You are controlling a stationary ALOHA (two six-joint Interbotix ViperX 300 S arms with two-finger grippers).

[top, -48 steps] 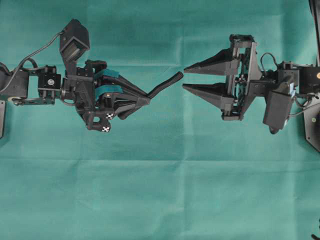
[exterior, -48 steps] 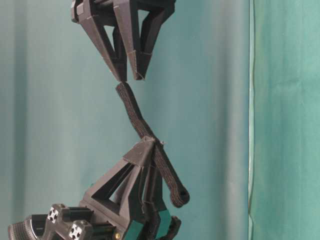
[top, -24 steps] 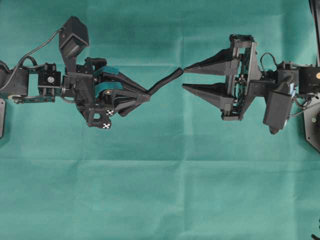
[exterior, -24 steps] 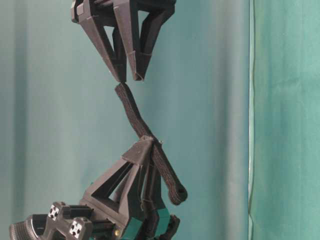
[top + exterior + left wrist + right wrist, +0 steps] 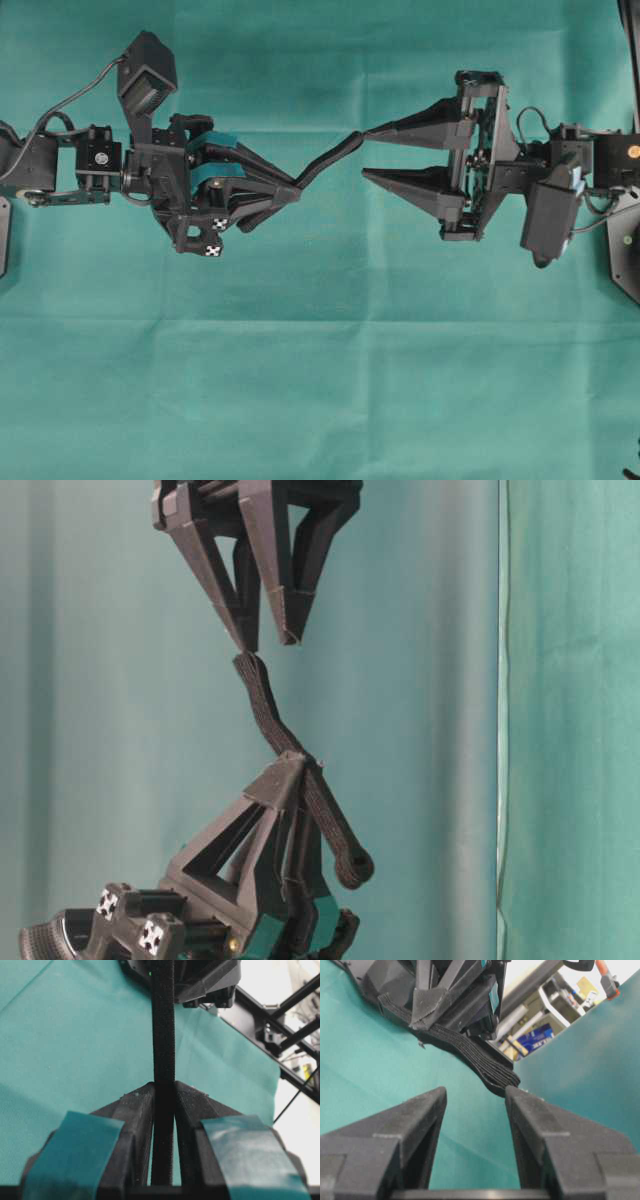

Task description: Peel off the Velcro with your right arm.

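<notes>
Now your left tool (image 5: 290,190) is clamped on the Velcro (image 5: 328,161), holding it above the green counter (image 5: 320,380). Beyond, the strap's free end touches one finger of your right tool (image 5: 366,154), whose jaws stand apart, gripping nothing.

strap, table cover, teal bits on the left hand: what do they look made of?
The Velcro: looks like woven fabric, matte black, with fine ribs along its length; it bends without kinking.
The table cover: thin teal cloth, possibly non-woven, matte, with faint fold creases.
The teal pads on the left hand: likely tape, smooth with a slight sheen and wrinkled edges, over rough black plastic fingers.
</notes>
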